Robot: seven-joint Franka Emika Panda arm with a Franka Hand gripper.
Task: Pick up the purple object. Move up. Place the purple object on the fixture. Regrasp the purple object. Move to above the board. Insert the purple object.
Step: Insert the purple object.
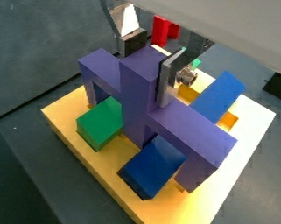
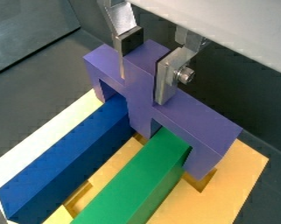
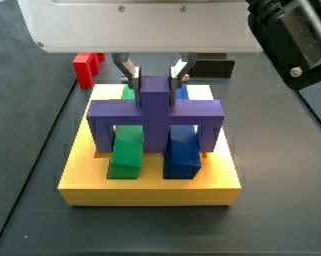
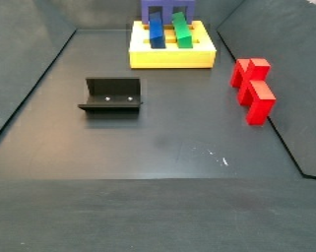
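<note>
Wrist views first: gripper (image 1: pixel 154 54) sits right over the board (image 1: pixel 73 131), silver fingers (image 1: pixel 172 77) w/ dark pads on either side of the purple object's (image 1: pixel 149 101) raised centre stub, narrow, closed on it. Purple object stands on the board, straddling the green bar (image 1: pixel 102 122) and blue bar (image 1: pixel 154 166), legs down into the yellow slab. The blue bar's other end lies on the board beyond the purple object. Red block (image 1: pixel 164 29) shows past the fingers, well apart from the board.

In a wrist view from the opposite end, gripper (image 2: pixel 151 54) again pinches the stub; purple object (image 2: pixel 166 109) bridges the long blue bar (image 2: pixel 66 166) and green bar (image 2: pixel 136 188), which run side by side along the board (image 2: pixel 43 131). One finger (image 2: pixel 168 74) lies flat against the stub face.

Side view, near the board: gripper (image 3: pixel 152 72) directly above the board's near half, fingers gripping the top of the purple object (image 3: pixel 153 112). Green bar (image 3: pixel 124 158) and blue bar (image 3: pixel 182 158) poke out under the purple arch on the board (image 3: pixel 149 187). Red block (image 3: pixel 85 68) behind the board; tabletop (image 3: pixel 276 170) dark.

Side view, far from the board: board (image 4: pixel 171 55) at the far end of the tabletop (image 4: pixel 160 148), purple object (image 4: pixel 169 14) upright on it over the green bar (image 4: pixel 183 33) and blue bar (image 4: pixel 158 35); gripper out of frame. Fixture (image 4: pixel 111 95) well apart from the board, nothing in it. Red stepped block (image 4: pixel 254 87) near the board's corner side, lying apart from it.
</note>
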